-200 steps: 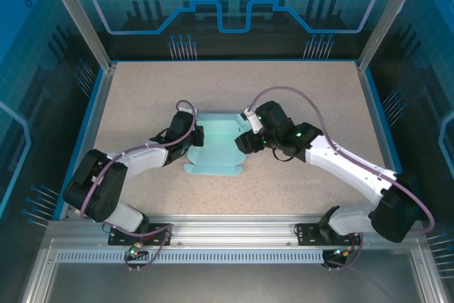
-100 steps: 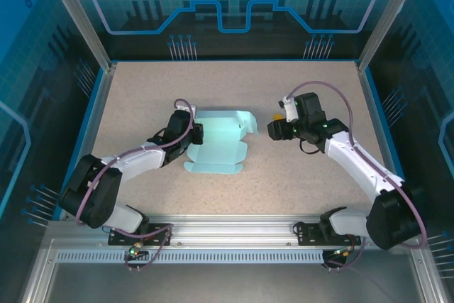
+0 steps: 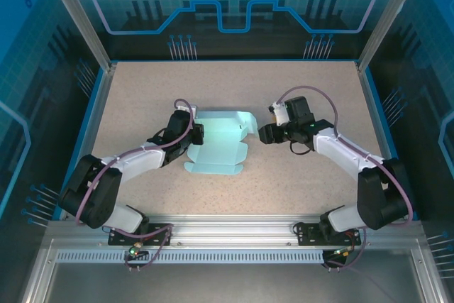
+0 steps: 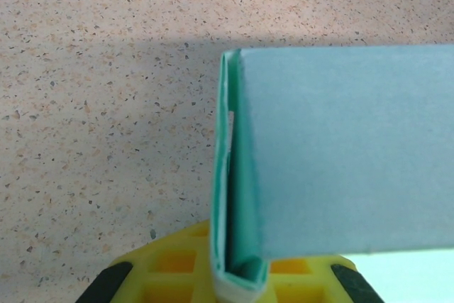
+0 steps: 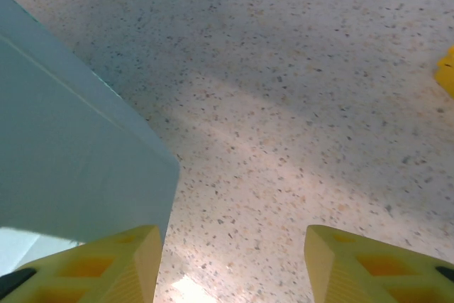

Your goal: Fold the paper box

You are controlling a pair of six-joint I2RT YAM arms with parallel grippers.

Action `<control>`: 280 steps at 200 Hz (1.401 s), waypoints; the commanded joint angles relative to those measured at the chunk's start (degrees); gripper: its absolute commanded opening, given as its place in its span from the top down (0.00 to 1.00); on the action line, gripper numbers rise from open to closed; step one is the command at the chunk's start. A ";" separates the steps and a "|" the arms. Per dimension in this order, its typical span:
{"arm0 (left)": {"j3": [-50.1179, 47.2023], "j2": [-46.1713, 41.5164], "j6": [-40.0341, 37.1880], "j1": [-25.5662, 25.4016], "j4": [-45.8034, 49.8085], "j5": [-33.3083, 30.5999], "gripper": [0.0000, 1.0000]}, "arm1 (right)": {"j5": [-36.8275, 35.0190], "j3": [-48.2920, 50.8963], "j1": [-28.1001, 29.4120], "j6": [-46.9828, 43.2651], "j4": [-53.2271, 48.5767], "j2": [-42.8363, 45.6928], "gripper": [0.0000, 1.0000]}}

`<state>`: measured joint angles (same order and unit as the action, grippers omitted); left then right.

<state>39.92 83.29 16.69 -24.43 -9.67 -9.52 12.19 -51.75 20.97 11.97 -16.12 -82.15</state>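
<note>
The paper box [image 3: 216, 145] is pale light-blue card, partly folded, lying in the middle of the table with a flap raised at its far right corner. My left gripper [image 3: 196, 135] is shut on the box's left edge. In the left wrist view a doubled fold of the card [image 4: 237, 274] is pinched between the yellow fingers [image 4: 177, 274], and a broad panel of the box [image 4: 340, 154] spreads to the right. My right gripper [image 3: 264, 133] hovers just right of the box, open and holding nothing. In the right wrist view its gripper [image 5: 234, 267] frames bare table, with the box's wall [image 5: 64, 161] beside the left finger [image 5: 106, 267].
The speckled beige table [image 3: 312, 90] is ringed by a blue rim and metal frame posts. A small yellow object [image 5: 447, 72] pokes in at the right edge of the right wrist view. Open table lies behind and in front of the box.
My right gripper let go of the box's right side, drew off to the right, then edged back toward it with its jaws narrowing. The left gripper kept its hold.
</note>
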 commanded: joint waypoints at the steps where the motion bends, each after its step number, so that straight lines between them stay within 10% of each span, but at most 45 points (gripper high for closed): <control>1: -0.90 -1.04 1.41 0.55 -0.79 1.13 0.88 | 3.13 -1.63 1.78 0.68 2.53 -1.41 0.44; 183: -1.25 -1.02 1.86 0.45 -0.87 1.86 0.88 | 4.83 -7.38 8.12 -4.48 2.32 -5.83 0.43; 280: -1.11 -1.12 1.59 0.49 -0.70 1.65 0.88 | 11.37 -3.28 -1.87 -10.72 -4.72 8.25 0.33</control>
<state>39.20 83.29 18.09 -24.05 -9.67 -9.15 19.81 -56.69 23.27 2.76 -18.87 -75.37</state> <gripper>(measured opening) 0.120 0.680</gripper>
